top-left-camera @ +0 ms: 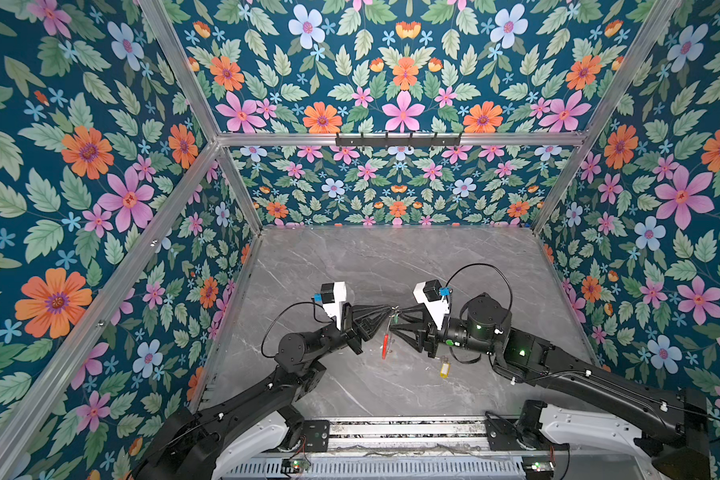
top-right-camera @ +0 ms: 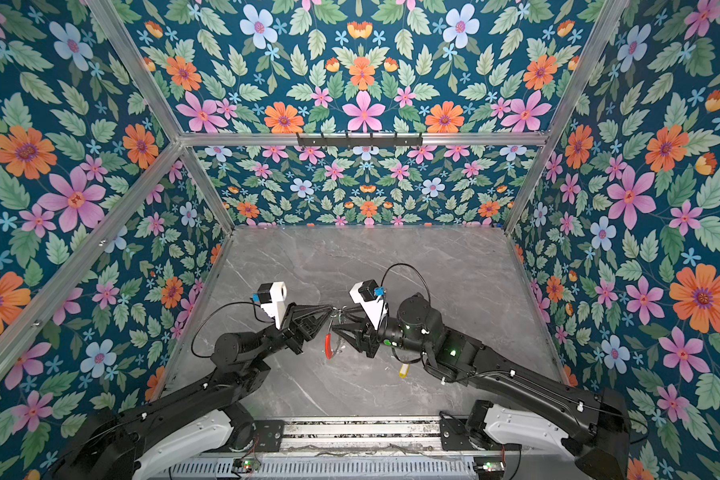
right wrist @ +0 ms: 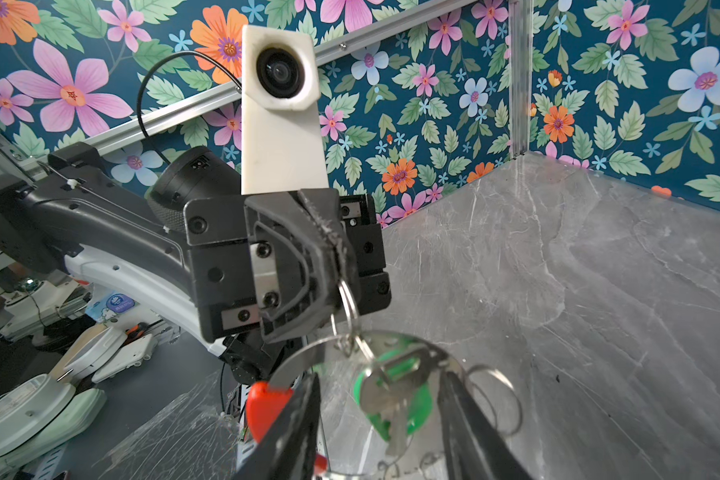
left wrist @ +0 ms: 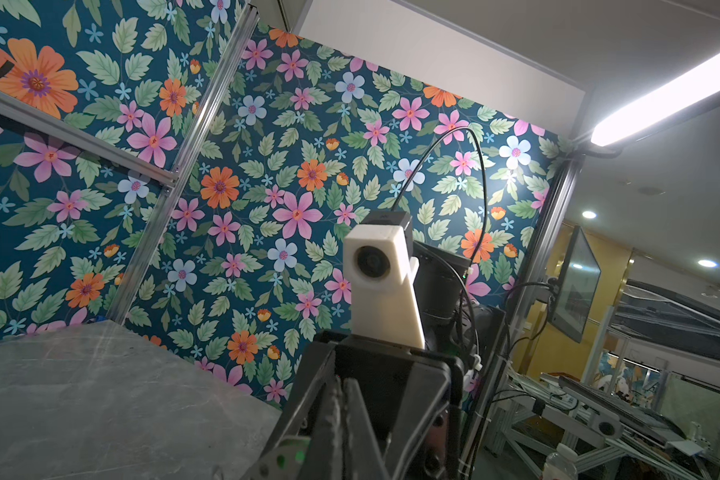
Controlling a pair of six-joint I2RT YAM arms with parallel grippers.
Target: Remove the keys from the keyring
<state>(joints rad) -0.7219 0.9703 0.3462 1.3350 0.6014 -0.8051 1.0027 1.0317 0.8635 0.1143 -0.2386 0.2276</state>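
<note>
Above the table's middle, my left gripper (top-left-camera: 388, 309) (right wrist: 341, 282) is shut on a small wire loop (right wrist: 347, 305) from which the keyring (right wrist: 296, 361) hangs. The flat grey ring carries a red sleeve (top-left-camera: 385, 345) (right wrist: 265, 403). A silver key (right wrist: 381, 395) with a green tag (right wrist: 418, 405) dangles from the ring. My right gripper (top-left-camera: 394, 319) (right wrist: 380, 372) faces the left one, open. Its fingers (right wrist: 296, 419) stand on either side of the green-tagged key without touching it. A second key with a yellow tag (top-left-camera: 444, 369) (top-right-camera: 404, 370) lies on the table under my right arm.
Another wire loop (right wrist: 495, 399) hangs off the ring's rim. The grey marble table (top-left-camera: 391, 266) is enclosed by floral walls on an aluminium frame. A black hook rail (top-left-camera: 398, 139) is fixed on the back wall. The arms' mounting rail (top-left-camera: 404, 432) runs along the front edge.
</note>
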